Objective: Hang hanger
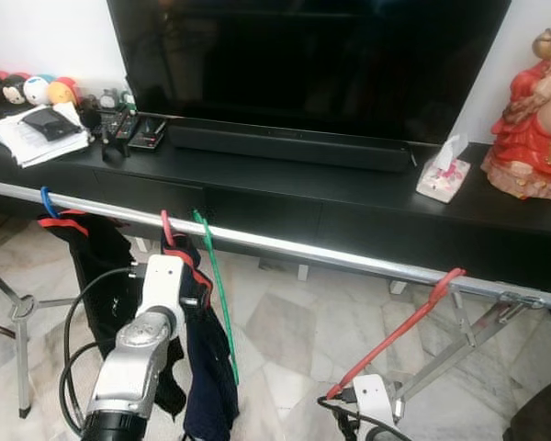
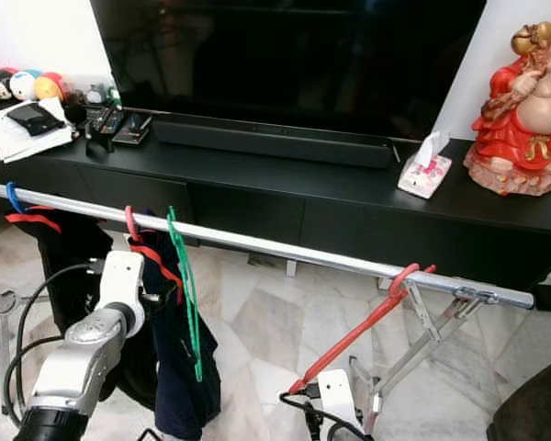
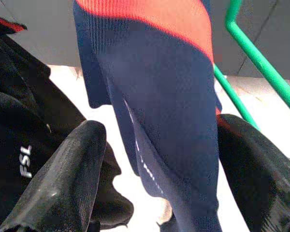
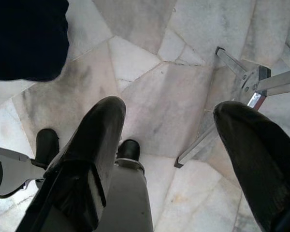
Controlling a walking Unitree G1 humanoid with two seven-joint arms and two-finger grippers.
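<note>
Four hangers on the silver rail (image 1: 285, 246) in front of the black TV worktop (image 1: 367, 197): blue hanger (image 1: 46, 200) with a black garment (image 1: 96, 266) at the robot's left, a pink-red hanger (image 1: 168, 230) carrying a navy garment with a red band (image 1: 207, 363), a bare green hanger (image 1: 216, 285) just beside it, and a red hanger (image 1: 399, 331) well apart near the rail's right end.

Red hanger's hook sits over the rail just beside the folding support bracket (image 1: 496, 308); its body slants down and left toward the right arm's white wrist (image 1: 372, 397) at the bottom edge. Can't tell from the head views whether anything touches it.

Right tool (image 4: 176, 145): fingers spread apart, nothing between them, pointing down at marble floor (image 4: 150, 63) and a rack leg (image 4: 203, 142).

Left tool (image 3: 157, 169): fingers (image 3: 63, 179) apart, straddling the navy garment; cloth hangs in the gap, contact with the pads not clear. Green hanger runs just beside it, black garment on the other side.

On the worktop: TV (image 1: 303, 55), soundbar (image 1: 289, 147), tissue box (image 1: 444, 175), red figurine (image 1: 533, 119), remotes (image 1: 133, 129), papers (image 1: 32, 133).
</note>
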